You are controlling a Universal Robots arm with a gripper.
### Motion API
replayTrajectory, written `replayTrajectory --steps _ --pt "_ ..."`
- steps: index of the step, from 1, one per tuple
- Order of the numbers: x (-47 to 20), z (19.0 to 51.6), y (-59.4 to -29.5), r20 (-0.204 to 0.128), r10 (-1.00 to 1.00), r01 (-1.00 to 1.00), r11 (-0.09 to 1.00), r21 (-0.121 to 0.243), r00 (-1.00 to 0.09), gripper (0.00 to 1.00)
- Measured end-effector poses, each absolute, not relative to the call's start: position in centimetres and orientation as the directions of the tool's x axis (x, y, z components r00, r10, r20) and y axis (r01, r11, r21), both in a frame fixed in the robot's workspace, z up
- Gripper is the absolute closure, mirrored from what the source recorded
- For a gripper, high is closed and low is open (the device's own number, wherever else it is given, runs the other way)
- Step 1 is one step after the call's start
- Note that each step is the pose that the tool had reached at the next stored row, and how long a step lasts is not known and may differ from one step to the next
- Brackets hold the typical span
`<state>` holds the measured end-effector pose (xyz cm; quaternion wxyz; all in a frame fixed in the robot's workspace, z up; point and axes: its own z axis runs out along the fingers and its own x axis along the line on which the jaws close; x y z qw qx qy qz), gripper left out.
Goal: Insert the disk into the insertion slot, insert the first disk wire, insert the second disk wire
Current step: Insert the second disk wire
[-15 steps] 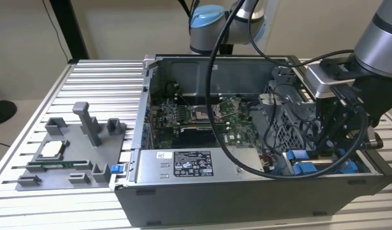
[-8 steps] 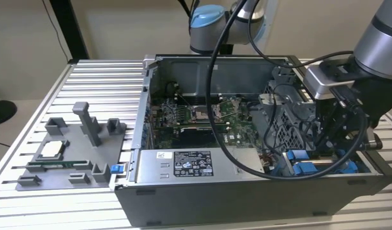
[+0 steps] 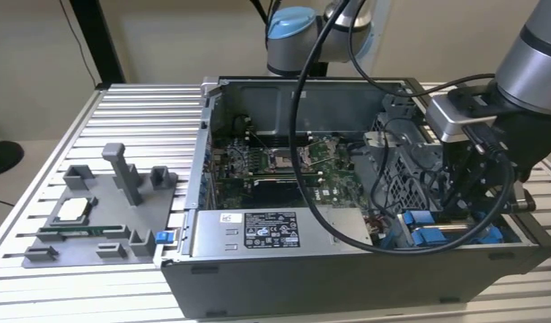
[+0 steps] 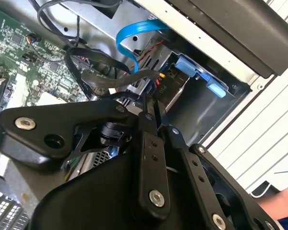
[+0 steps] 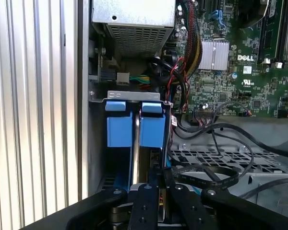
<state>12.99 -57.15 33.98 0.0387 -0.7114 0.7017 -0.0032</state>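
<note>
First wrist view: I see my gripper (image 5: pixel 159 178) closed over the slot (image 5: pixel 134 120), black cables (image 5: pixel 206 172) crowding at three o'clock.

Black metal two-finger gripper (image 4: pixel 151 108), linkage arms and pivot bolts close to the lens, fingers drawn together, tips touching a dark flat cable (image 4: pixel 103 76). Just past the tips: flat bright-blue ribbon wire (image 4: pixel 129 36) looping down, bright blue plastic clips (image 4: pixel 199 74) on grey metal drive bay (image 4: pixel 201 108). Green circuit board (image 4: pixel 24 52) beside them.

arm (image 3: pixel 535 74): reaching down | gripper (image 5: pixel 161 179): jaws closed together
</note>
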Motion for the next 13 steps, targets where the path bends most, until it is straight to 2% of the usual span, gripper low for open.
replayTrajectory --steps 10,11,13 --pt "12.99 33.24 -57.15 -0.050 -0.999 -0.998 -0.012 -0.059 0.015 1.00" --pt "12.99 33.25 -57.14 -0.051 -0.999 -0.998 -0.012 -0.059 0.015 0.00" --pt "13.00 33.81 -57.15 -0.053 -0.998 -0.998 -0.012 -0.060 0.015 0.00"
